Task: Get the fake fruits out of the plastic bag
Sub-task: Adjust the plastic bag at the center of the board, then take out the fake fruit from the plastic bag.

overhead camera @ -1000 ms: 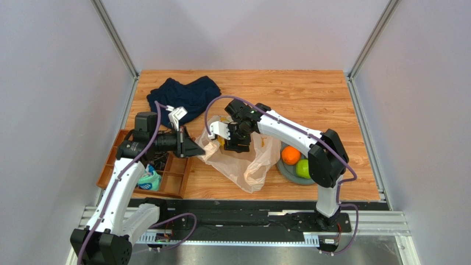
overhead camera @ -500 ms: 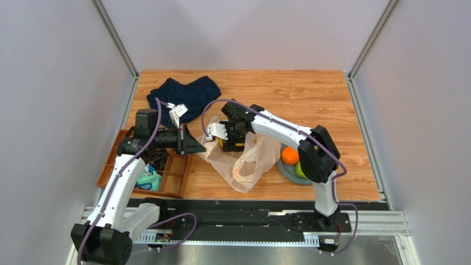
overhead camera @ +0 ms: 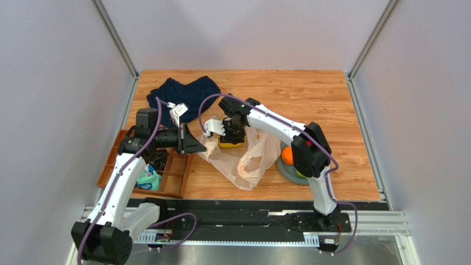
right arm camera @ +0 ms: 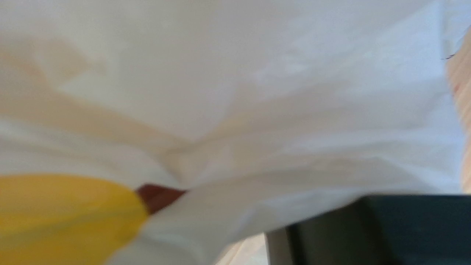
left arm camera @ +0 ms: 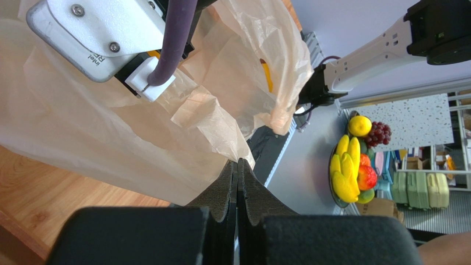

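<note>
Left end effector (left arm camera: 238, 164) clamped on plastic bag (left arm camera: 110, 138); right end effector (overhead camera: 231, 137) unclear; camera (left arm camera: 99, 33) reads "intel".

White camera housing (left arm camera: 94, 33) on the right wrist, grey print "intel RE", rest cut off, nothing else legible

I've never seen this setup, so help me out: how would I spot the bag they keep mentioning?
Look at the wooden table; near its middle, between the two arms, lies the bag, its left edge pinched by the left gripper. Unlike the dark cloth behind it and the brown tray to its left, it is thin, crinkly, cream-white and see-through.
</note>
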Robot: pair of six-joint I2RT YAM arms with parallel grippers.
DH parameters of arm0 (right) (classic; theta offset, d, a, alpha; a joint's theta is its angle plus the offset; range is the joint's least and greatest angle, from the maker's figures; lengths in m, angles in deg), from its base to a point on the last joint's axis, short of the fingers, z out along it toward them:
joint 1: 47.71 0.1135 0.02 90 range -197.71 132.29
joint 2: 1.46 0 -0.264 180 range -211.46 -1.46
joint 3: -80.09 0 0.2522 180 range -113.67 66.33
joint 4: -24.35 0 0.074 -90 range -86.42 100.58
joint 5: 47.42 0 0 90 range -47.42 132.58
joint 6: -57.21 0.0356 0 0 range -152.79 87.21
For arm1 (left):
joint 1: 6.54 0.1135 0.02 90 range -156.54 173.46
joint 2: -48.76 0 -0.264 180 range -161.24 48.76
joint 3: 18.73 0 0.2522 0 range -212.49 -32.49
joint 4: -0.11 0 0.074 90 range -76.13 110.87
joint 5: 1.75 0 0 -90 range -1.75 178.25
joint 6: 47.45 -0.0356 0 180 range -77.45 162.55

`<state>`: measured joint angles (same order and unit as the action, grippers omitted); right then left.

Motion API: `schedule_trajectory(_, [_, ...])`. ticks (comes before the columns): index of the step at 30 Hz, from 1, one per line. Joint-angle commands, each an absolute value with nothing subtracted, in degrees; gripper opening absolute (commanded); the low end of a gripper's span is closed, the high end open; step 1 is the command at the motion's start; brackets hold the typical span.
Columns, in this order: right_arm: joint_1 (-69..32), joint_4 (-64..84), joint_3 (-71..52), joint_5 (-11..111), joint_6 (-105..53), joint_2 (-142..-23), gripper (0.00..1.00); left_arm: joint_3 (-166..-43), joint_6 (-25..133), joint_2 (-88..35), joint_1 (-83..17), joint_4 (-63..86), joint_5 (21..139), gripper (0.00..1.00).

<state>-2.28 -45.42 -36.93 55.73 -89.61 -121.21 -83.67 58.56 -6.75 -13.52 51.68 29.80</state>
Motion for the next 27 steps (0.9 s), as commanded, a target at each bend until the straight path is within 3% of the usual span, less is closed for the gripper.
schedule_trajectory(1, [-2.4, -50.2, -39.8, 57.7, -89.8, -122.1, 0.35, -85.8, 59.3, -6.2, -13.2, 50.4, 27.3, 0.00])
schedule_trajectory(4, [-2.8, -50.0, -34.5, 56.0, -88.2, -118.9, 0.35, -87.4, 58.7, -6.0, -13.2, 50.9, 26.0, 0.00])
schedule_trajectory(9, [-6.5, -44.2, -20.1, 51.5, -76.3, -101.5, 0.54, -96.4, 57.8, -5.3, -13.2, 51.0, 23.8, 0.00])
schedule_trajectory(16, [-6.1, -47.3, -11.5, 50.1, -70.7, -88.8, 0.58, -103.2, 55.9, -4.6, -13.2, 53.0, 23.0, 0.00])
schedule_trajectory(21, [-5.0, -48.0, -12.2, 53.5, -71.3, -88.3, 0.58, -100.5, 49.4, -1.2, -13.2, 64.0, 30.5, 0.00])
schedule_trajectory(24, [-3.7, -47.4, -15.4, 57.7, -70.8, -92.2, 0.57, -94.8, 50.2, -0.5, -12.9, 65.2, 39.6, 0.00])
schedule_trajectory(27, [-1.5, -46.4, -19.0, 60.5, -70.7, -95.8, 0.57, -91.4, 51.7, -0.4, -12.5, 63.2, 39.8, 0.00])
